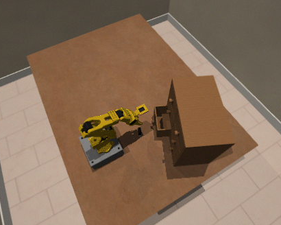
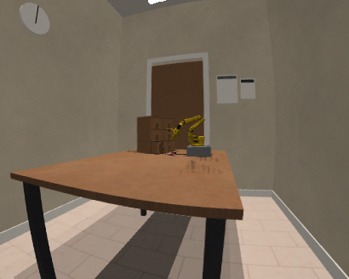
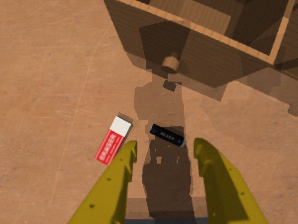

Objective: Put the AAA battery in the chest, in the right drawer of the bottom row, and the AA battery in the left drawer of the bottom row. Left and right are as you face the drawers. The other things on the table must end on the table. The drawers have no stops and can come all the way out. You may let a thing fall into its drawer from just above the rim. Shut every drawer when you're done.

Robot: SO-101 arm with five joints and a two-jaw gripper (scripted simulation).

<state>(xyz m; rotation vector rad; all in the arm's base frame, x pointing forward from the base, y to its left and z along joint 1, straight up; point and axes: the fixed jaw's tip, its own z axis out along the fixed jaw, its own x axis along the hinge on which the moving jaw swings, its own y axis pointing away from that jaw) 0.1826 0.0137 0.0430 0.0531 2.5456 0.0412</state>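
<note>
A small black battery [image 3: 167, 135] lies on the table, in the shadow in front of the chest; it also shows in the overhead view [image 1: 139, 131]. I cannot tell whether it is the AA or the AAA, and I see no second battery. The wooden chest [image 1: 197, 116] has one drawer [image 1: 161, 121] pulled out, and its inside looks empty. The drawer's front and knob [image 3: 171, 62] are at the top of the wrist view. My gripper [image 3: 165, 152] hangs above the table just short of the battery, with its fingers apart and nothing between them.
A red and white eraser [image 3: 114, 140] lies on the table just left of the battery, near my left finger. The arm's grey base [image 1: 101, 151] stands left of the chest. The chest's other drawers [image 1: 174, 137] are shut.
</note>
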